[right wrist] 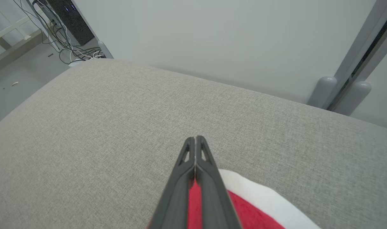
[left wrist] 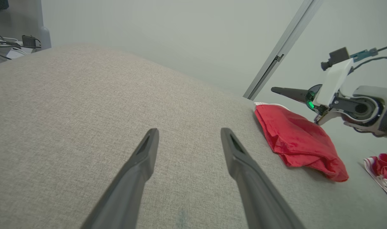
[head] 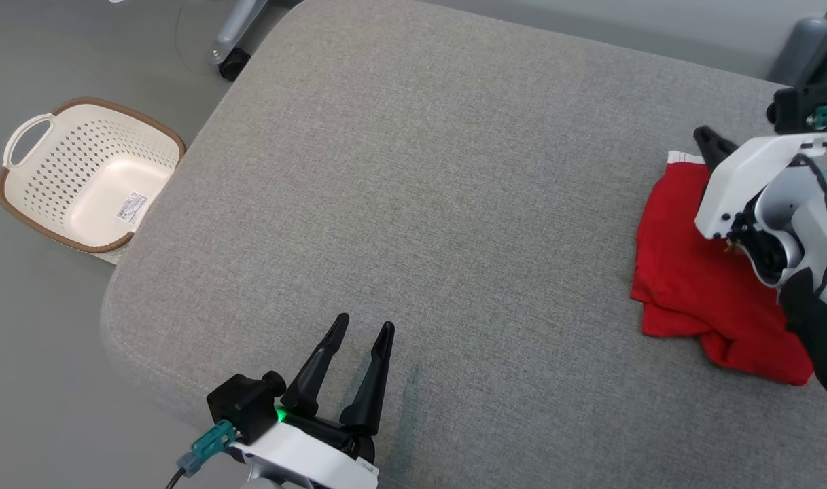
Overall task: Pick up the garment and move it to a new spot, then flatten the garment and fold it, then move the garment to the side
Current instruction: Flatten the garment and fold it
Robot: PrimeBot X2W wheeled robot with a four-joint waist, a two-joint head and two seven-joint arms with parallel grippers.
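Red cloth so near our right gripper worries us: the garment could lose its fold if nudged. Our right gripper hangs just above its white-trimmed far end, fingers pressed together and holding nothing. Our left gripper stands spread, well apart. The garment looks folded but lumpy, its near corner bunched.

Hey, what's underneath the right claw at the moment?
The folded red garment, lying on the grey cushion. The right claw is shut above its white-trimmed edge. The arm hides part of the garment in the head view.
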